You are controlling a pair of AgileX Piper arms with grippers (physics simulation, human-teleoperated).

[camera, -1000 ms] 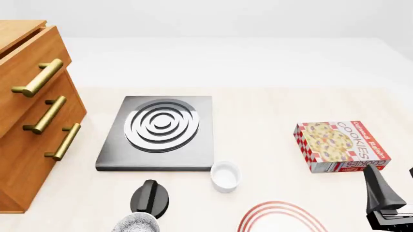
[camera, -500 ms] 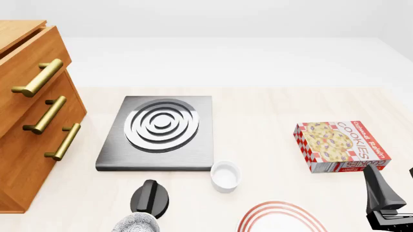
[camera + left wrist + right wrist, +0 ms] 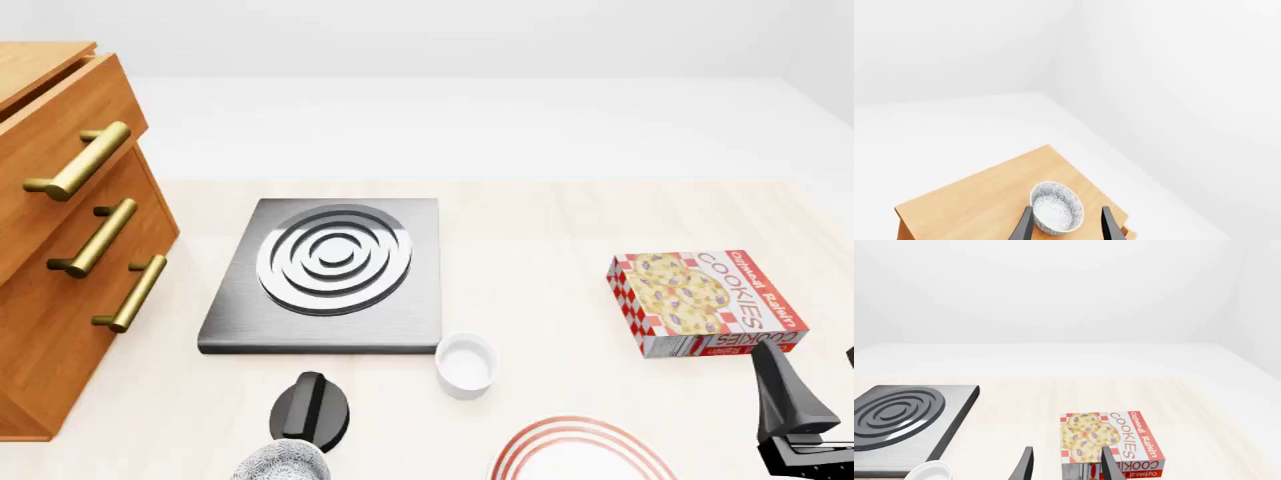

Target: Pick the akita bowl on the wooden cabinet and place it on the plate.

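Akita bowl (image 3: 1056, 207) upright on wooden cabinet (image 3: 981, 200) top, far-left of scene. Left gripper (image 3: 1062, 229) spread wide, empty, bowl dead ahead between fingers w/o contact. Left arm nearer; plate (image 3: 582, 452) near-right.

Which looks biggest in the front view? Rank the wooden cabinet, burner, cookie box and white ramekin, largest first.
1. wooden cabinet, though cut off by the frame edge
2. burner
3. cookie box
4. white ramekin

The gaps are plain despite differing nearness to the camera.
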